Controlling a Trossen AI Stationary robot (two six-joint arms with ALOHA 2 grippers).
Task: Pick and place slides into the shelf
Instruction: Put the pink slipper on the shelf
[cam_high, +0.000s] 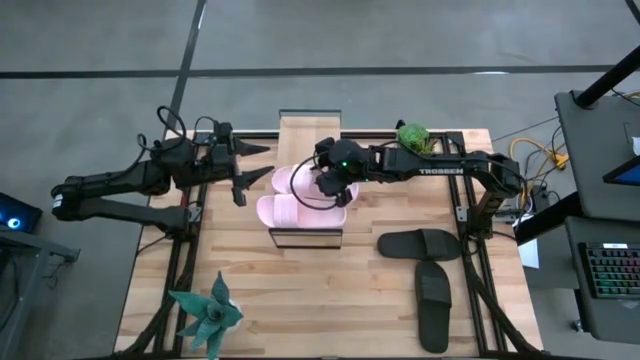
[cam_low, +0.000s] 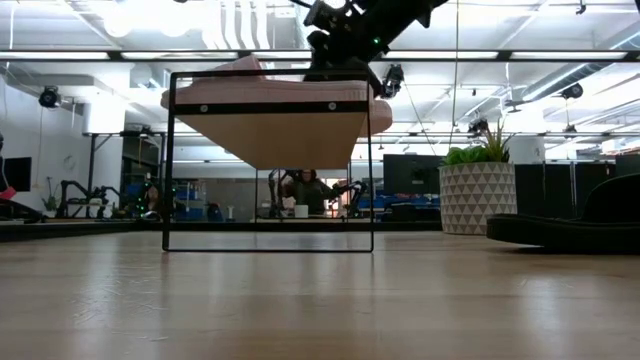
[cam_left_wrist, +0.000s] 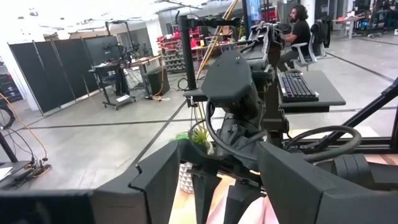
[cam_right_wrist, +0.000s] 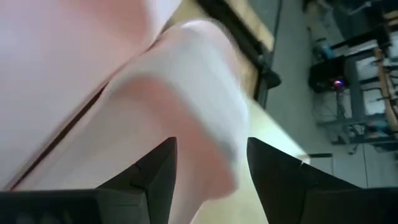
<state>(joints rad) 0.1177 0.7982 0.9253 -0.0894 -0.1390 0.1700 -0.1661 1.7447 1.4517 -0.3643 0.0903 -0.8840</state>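
Observation:
The shelf (cam_high: 310, 130), a light wood plank in a thin black frame, stands mid-table. Both pink slides (cam_high: 298, 210) lie soles down on its plank, side by side; one (cam_low: 250, 68) shows above the plank in the low view. The black slides (cam_high: 420, 243) (cam_high: 433, 305) lie soles down on the table to the right. My right gripper (cam_high: 330, 190) is open above the pink slides' right ends. Its fingers (cam_right_wrist: 155, 171) stand on either side of a pink slide's edge, with wood showing beside one finger. My left gripper (cam_high: 250, 175) is open and waits left of the shelf.
A green plant in a patterned pot (cam_high: 415, 135) stands by the far right corner, and a teal plant (cam_high: 207, 315) near the left front edge. Bare tabletop (cam_high: 320, 300) lies in front of the shelf. A person (cam_low: 310, 190) sits in the room behind.

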